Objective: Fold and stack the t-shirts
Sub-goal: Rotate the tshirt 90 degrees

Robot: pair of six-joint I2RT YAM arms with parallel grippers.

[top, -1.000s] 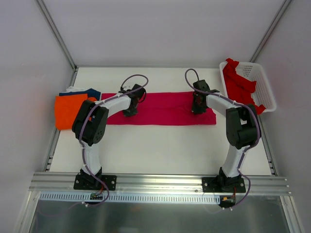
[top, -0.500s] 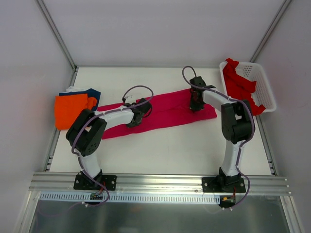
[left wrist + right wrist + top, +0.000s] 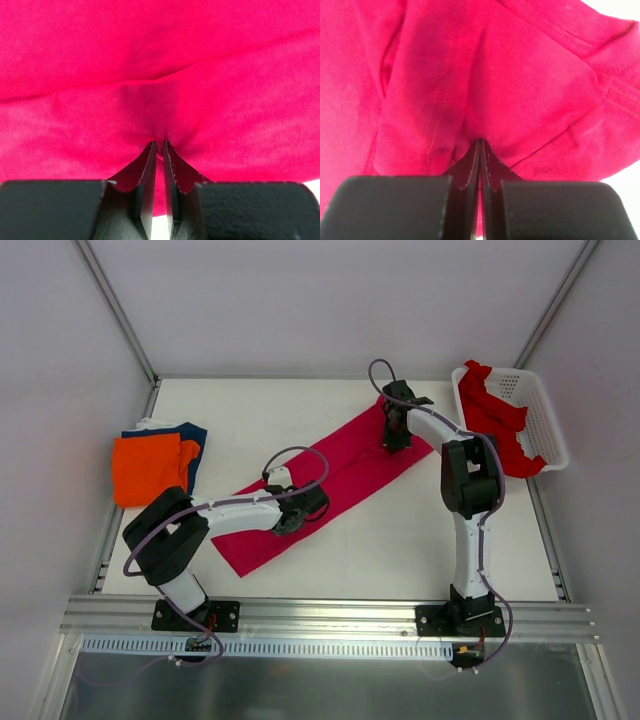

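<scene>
The magenta t-shirt (image 3: 335, 478) lies as a long folded strip slanting across the table, its low end at front left and its high end at back right. My left gripper (image 3: 292, 520) is shut on the strip's near-left part; the cloth (image 3: 160, 90) fills the left wrist view. My right gripper (image 3: 391, 442) is shut on the far-right end; the hem and seams (image 3: 520, 90) show in the right wrist view. A brighter red t-shirt (image 3: 492, 416) lies crumpled in the basket. The orange folded shirt (image 3: 148, 466) lies on the navy one (image 3: 192, 434) at the left.
The white lattice basket (image 3: 535, 405) stands at the table's back right corner. The folded stack sits at the left edge. An aluminium rail runs along the near edge by the arm bases.
Both grippers turned the magenta strip counter-clockwise: my left gripper pulled its end toward the front, my right gripper moved its end toward the back. The strip went from level to steeply slanted.
</scene>
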